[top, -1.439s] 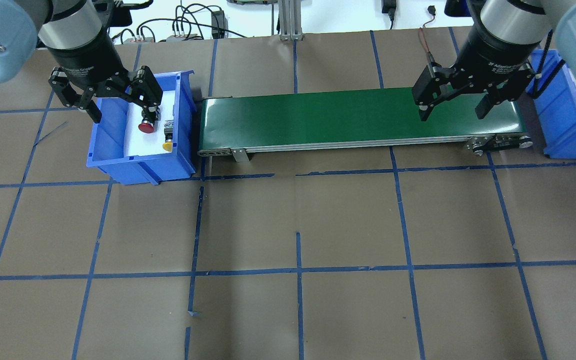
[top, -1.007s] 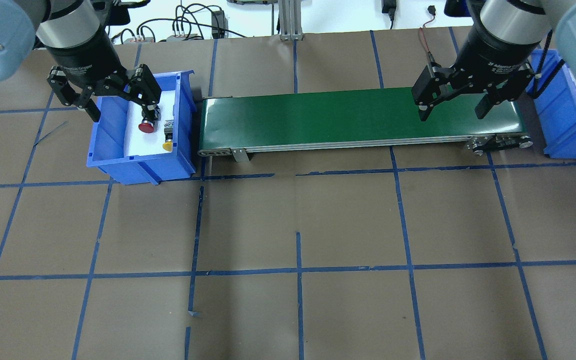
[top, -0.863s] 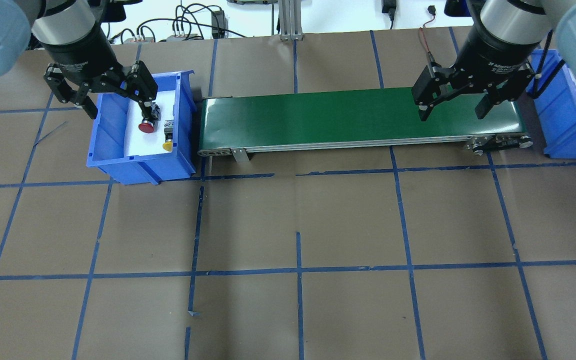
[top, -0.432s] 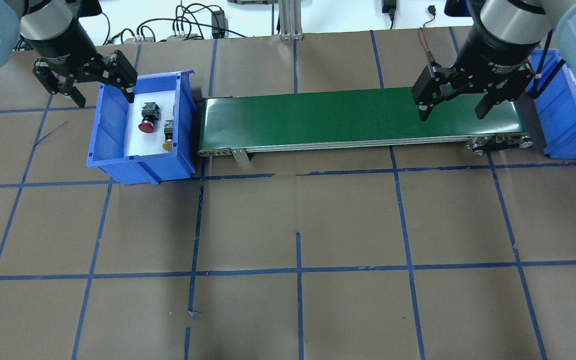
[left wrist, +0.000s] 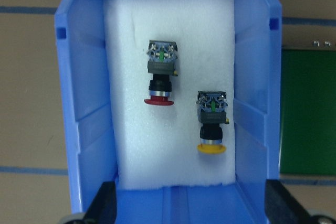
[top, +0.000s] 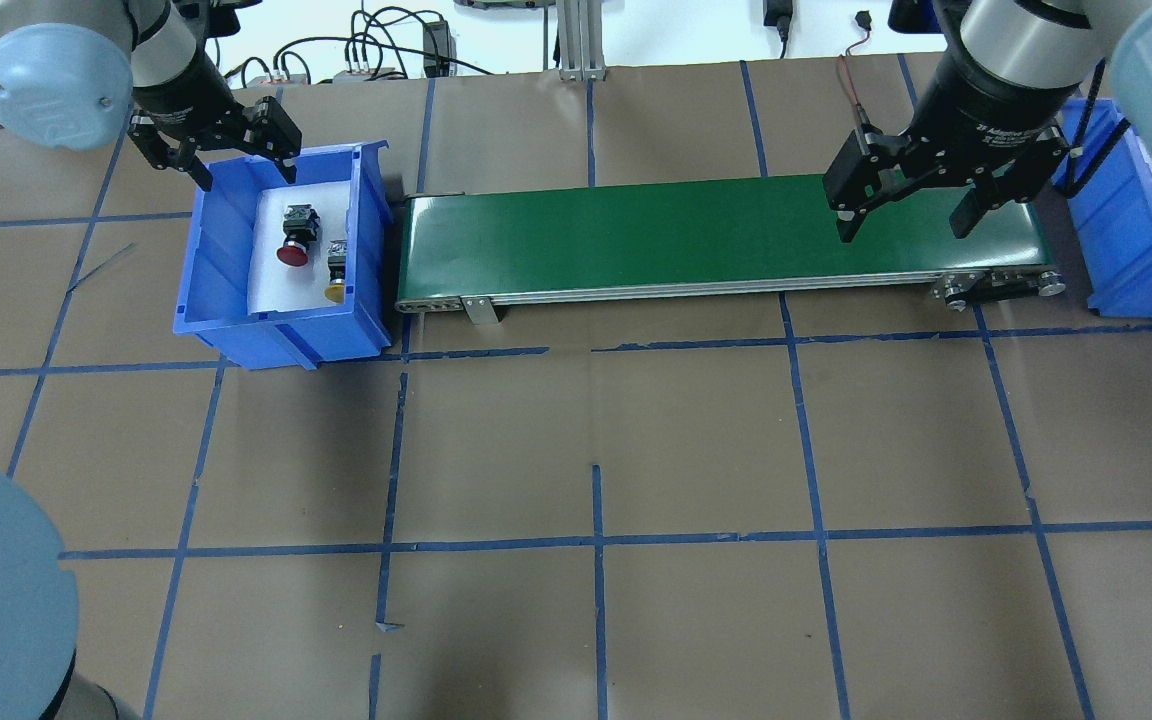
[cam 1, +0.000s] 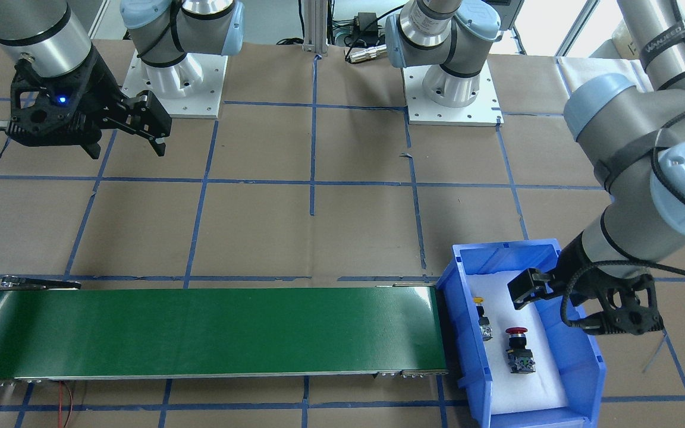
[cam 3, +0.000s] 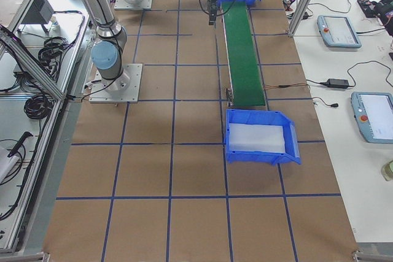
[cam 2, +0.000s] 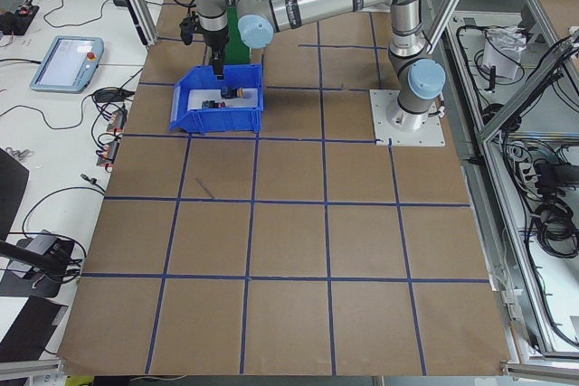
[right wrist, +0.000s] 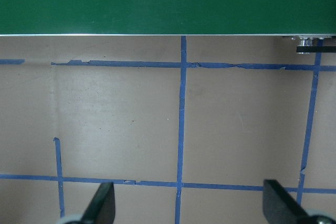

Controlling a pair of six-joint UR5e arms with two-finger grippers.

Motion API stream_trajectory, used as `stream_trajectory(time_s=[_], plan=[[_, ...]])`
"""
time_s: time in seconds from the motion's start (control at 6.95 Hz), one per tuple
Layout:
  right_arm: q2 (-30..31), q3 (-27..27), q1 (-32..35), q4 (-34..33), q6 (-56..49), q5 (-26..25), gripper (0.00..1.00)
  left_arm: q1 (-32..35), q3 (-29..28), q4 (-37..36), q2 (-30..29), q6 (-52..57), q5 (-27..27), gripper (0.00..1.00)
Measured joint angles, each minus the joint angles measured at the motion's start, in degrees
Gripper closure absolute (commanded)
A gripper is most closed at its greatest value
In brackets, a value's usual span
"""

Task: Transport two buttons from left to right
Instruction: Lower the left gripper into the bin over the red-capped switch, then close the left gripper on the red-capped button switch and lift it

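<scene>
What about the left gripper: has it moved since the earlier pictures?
Yes. The left gripper has come down from higher up toward the blue bin, open and empty.

Left tool (top: 246, 178) approaching buttons in bin.

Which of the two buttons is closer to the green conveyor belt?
The yellow-capped button, lying on the side nearer the green belt; the red-capped button lies farther from it.

2 silver-grey arms (cam 1: 640, 18), pale-blue joint caps (cam 1: 684, 187), black grippers (top: 903, 232)
</scene>
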State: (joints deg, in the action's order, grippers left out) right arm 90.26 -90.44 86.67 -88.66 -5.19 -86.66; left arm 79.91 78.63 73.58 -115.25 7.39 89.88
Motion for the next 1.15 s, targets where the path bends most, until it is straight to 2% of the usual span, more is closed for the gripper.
stream_trajectory(time_s=[0.29,0.58,1.15], plan=[[0.0,0.0,0.0,0.1,0.0,0.0,0.0,0.0,-5.9,-2.1,-7.0,2.7,0.0,0.0],[-0.1,0.0,0.0,0.1,0.0,0.0,0.0,0.1,-8.2,-3.8,-11.1,5.4,-0.1,0.0],[-0.1,-0.1,0.1,0.1,0.0,0.2,0.0,0.1,-3.8,-4.4,-12.1,8.7,0.2,0.02]])
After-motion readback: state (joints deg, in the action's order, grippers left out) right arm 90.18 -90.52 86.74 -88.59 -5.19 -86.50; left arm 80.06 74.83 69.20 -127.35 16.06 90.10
